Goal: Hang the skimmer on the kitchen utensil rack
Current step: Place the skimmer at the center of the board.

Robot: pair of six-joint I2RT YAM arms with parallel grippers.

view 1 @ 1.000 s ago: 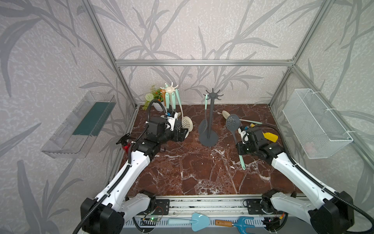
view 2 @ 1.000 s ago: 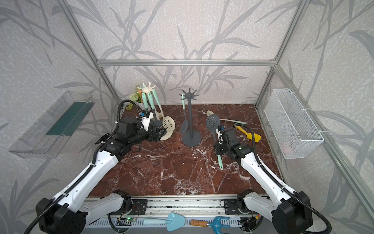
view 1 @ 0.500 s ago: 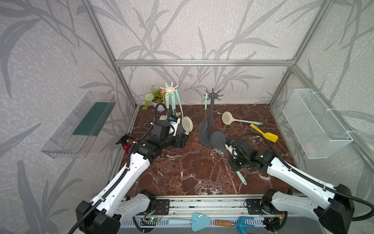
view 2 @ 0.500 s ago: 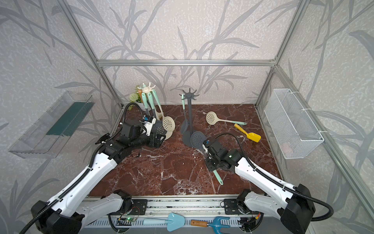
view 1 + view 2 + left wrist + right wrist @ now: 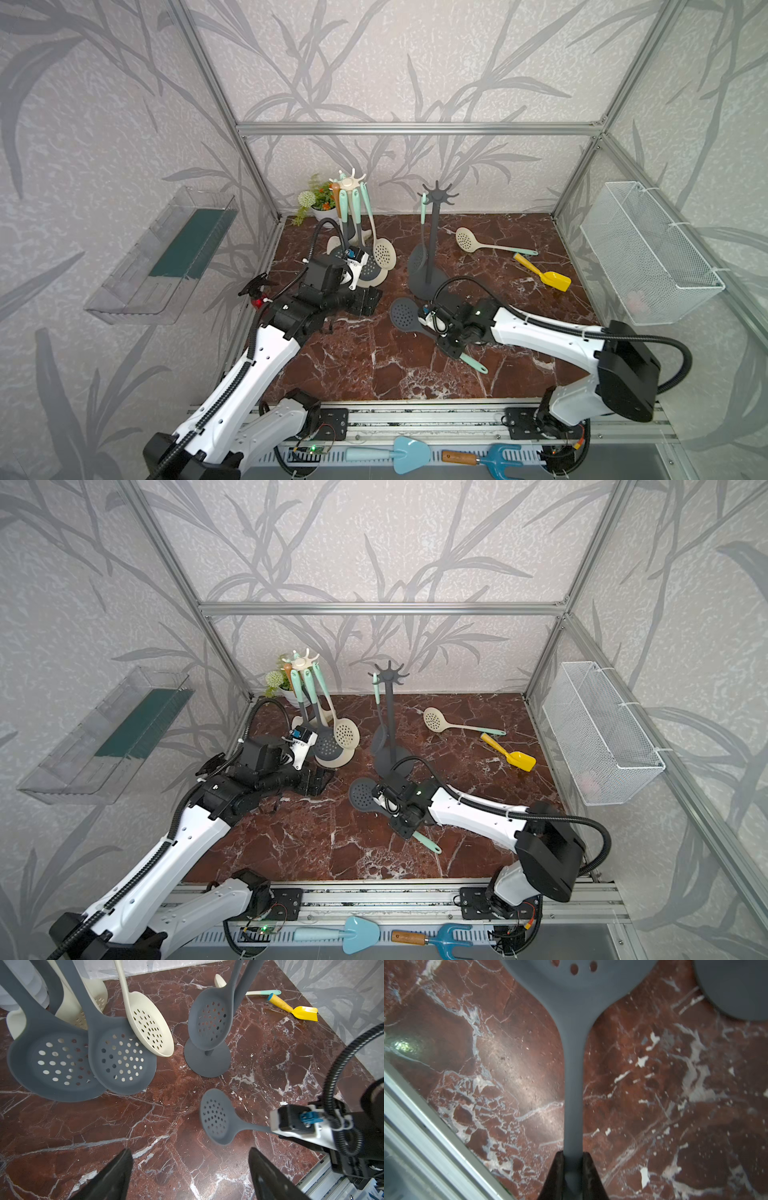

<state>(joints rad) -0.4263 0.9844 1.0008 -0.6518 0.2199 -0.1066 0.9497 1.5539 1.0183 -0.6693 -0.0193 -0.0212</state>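
Currently mid-carry, hanging not yet begun. Right jaws are pressed together on the narrow neck of the skimmer (image 5: 404,313), pinching it from both sides. It appears lifted off the surface (image 5: 365,361), roughly level, just in front of the rack (image 5: 433,232). Its holed head points at the left arm and its mint handle tip sticks out behind the grip.

Left jaws are spread wide, holding nothing, near the skimmer's head and aimed at it. Likely a handover or a steadying hold; cannot tell which.

Next move, as I judge it: tip the skimmer head-down, raise the mint end to the prongs at the top of the rack, and hook it there. A hanging hole is visible at the mint tip, but alignment is a guess.

Skimmer: matte dark grey, rubbery look, shallow round bowl with small round holes, neck flaring smoothly into it.

Rack: matte grey, thin pole, flat round base, crown of short prongs, 1 grey skimmer already hanging.

Surface: glossy red-brown marble pattern, white veins.
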